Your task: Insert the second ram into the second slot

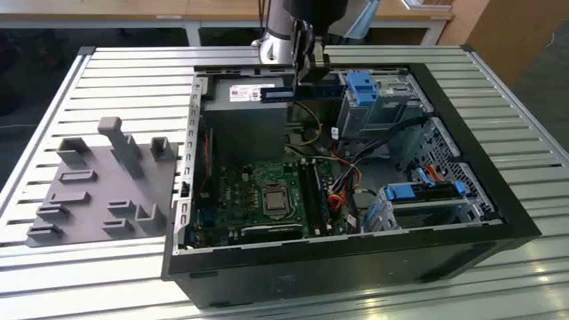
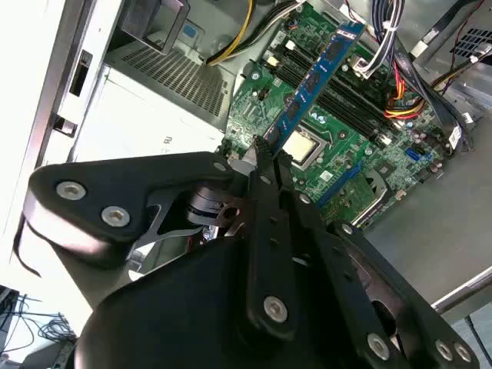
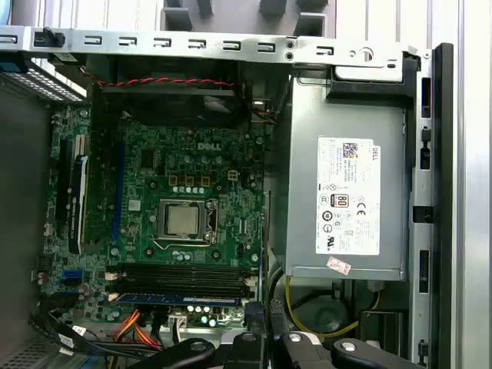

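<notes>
Grip: the gripper (image 2: 260, 154) is clamped on the second ram (image 2: 315, 77), with the stick pinched between the fingertips.
Axis: the stick's length runs out past the fingertips, roughly across the memory slots (image 2: 352, 83).
Direction: the slots sit well below the gripper, down on the motherboard (image 2: 392, 150), and stick and slots are apart.
Exterior view: it shows the height gap, with the stick up by the rim of the computer case (image 1: 338, 267).
First wrist view: it looks straight down onto the slot row.

Robotics lab or workshop: open computer case (image 1: 356, 267) on slatted metal bench (image 1: 133, 80), grey fixture block (image 1: 98, 187) at its nine o'clock.
</notes>
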Robot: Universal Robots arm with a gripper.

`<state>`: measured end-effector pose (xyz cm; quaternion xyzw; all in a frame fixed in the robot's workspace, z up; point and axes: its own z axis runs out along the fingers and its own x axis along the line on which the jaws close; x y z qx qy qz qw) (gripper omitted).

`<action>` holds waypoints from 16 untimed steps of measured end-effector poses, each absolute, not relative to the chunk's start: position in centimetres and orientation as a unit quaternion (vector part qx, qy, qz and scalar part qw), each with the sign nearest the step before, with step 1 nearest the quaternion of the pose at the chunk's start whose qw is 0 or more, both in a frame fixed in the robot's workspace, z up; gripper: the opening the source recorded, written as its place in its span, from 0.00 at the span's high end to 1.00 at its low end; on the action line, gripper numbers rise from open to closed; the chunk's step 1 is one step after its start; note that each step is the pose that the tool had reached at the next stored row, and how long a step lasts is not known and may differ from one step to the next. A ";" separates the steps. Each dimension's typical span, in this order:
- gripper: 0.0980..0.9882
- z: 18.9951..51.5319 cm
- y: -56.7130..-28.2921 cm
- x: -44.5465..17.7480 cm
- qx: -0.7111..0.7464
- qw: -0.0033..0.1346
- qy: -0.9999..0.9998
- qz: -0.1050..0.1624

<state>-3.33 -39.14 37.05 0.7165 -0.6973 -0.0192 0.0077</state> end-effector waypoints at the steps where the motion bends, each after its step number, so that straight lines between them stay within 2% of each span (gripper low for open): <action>1: 0.96 37.0 -39.1 -3.3 0.716 0.008 -0.697 -0.019; 16: 0.96 37.0 -39.4 -3.3 0.716 0.008 -0.697 -0.019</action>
